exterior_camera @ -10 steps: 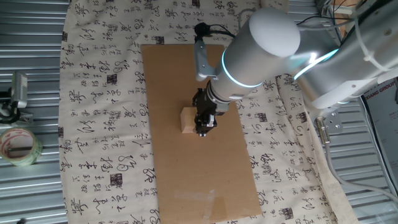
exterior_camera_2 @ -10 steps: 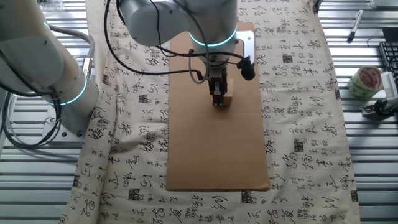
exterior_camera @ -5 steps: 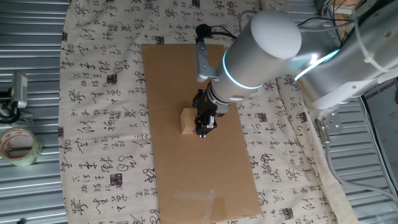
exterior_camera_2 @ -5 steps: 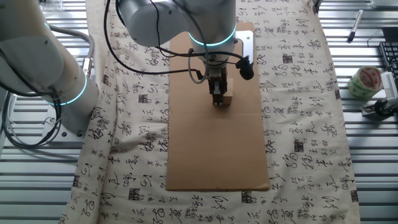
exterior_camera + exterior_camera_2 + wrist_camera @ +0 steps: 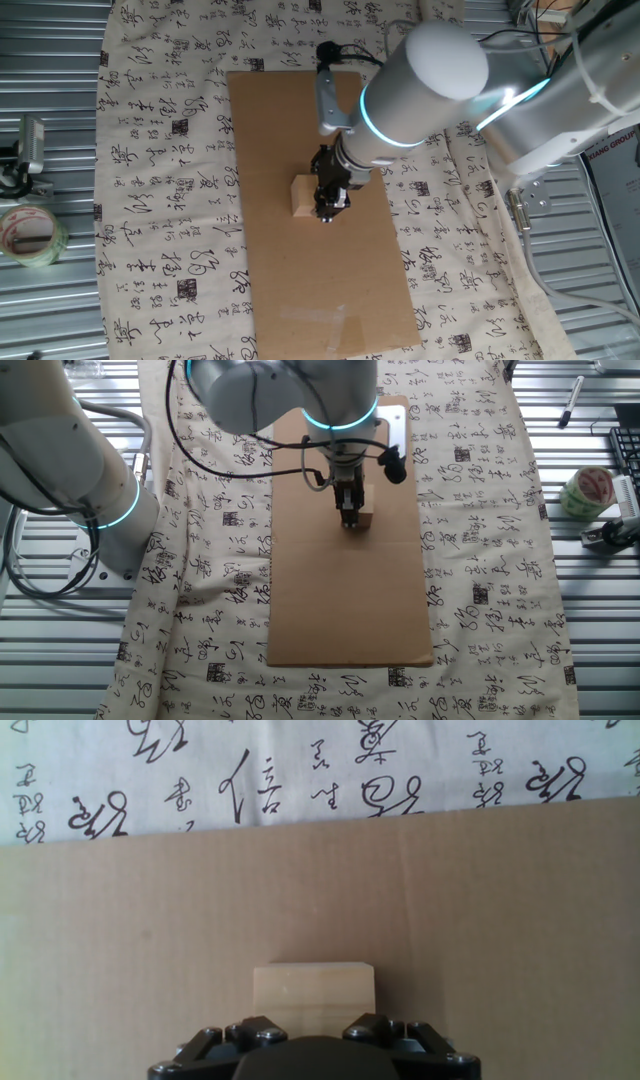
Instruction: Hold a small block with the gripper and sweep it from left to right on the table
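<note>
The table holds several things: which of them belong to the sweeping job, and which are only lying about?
Part of the job:
small block, on the cardboard sheet
gripper, right beside the block
table, covered by the calligraphy cloth

Only lying about:
tape roll at the edge
pen

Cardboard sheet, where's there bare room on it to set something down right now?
The cardboard is bare over its whole stretch between the block and the sheet's far short edge, with cloth on both sides. It is crowded only at the middle, where the gripper stands against the block, with the arm overhanging the other end.
</note>
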Controlling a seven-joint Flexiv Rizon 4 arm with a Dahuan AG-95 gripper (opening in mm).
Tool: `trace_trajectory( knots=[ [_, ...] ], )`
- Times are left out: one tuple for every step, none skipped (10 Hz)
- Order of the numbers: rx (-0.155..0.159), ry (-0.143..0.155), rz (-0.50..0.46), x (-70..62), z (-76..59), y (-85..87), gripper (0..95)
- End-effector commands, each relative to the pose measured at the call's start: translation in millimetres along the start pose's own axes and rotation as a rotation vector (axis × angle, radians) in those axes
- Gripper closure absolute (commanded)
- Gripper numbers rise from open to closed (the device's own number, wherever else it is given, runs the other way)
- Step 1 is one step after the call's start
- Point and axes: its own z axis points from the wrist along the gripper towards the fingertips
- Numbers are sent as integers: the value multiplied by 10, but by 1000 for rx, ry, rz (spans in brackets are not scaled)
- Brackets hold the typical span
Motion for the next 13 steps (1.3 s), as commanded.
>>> trace_trajectory(
  knots=[
    [-14, 17, 3, 2, 10, 39, 760],
    [-8, 16, 1, 2, 9, 39, 760],
    [-4, 13, -1, 2, 9, 40, 760],
    [-8, 14, 0, 3, 9, 43, 760],
    [-12, 13, 2, 4, 12, 49, 760],
    [-13, 15, 7, 8, 16, 66, 760],
    [-1, 18, 5, 10, 16, 76, 760],
    [11, 16, -1, 10, 16, 77, 760],
    [10, 13, -2, 10, 15, 77, 760],
    [-11, 9, 5, 10, 16, 78, 760],
    [-15, 11, 6, 11, 15, 81, 760],
    [-28, 12, 12, 12, 14, 89, 760],
    [-41, 16, 21, 14, 9, 98, 760]
  ],
)
